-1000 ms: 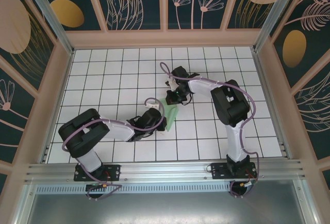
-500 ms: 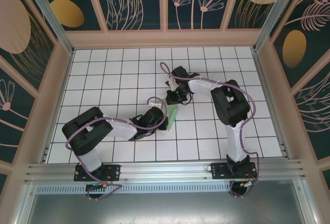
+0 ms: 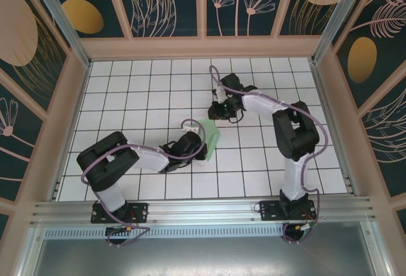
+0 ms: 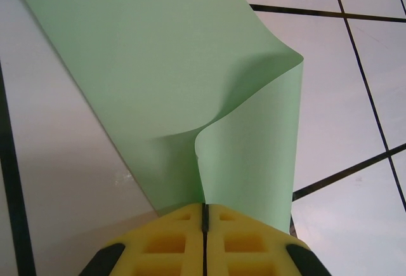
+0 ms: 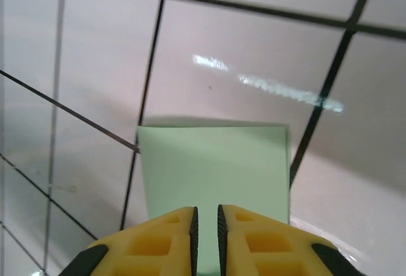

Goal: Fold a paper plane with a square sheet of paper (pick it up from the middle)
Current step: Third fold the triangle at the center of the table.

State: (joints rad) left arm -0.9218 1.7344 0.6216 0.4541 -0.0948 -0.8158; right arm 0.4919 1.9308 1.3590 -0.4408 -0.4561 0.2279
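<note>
The square sheet of paper (image 3: 211, 135), pale green, lies bent over on itself on the white tiles near the table's middle. My left gripper (image 3: 198, 144) is shut on its near-left edge. In the left wrist view the yellow fingers (image 4: 241, 238) meet on the sheet (image 4: 158, 66), whose right half curls up and over in a soft loop. My right gripper (image 3: 217, 111) hovers just beyond the sheet's far end, apart from it. Its jaws stand slightly open with nothing between them, and the sheet's flat end (image 5: 212, 168) lies below them. A paper plane is out of view.
White gridded tiles (image 3: 139, 98) run on all sides of the sheet. Wooden walls (image 3: 203, 47) close the table at the back and both sides. A metal rail (image 3: 203, 209) with both arm bases runs along the near edge.
My right gripper has let go of the sheet's far end, opened a little and drawn back up and to the right. The left gripper still pinches the sheet in place.
</note>
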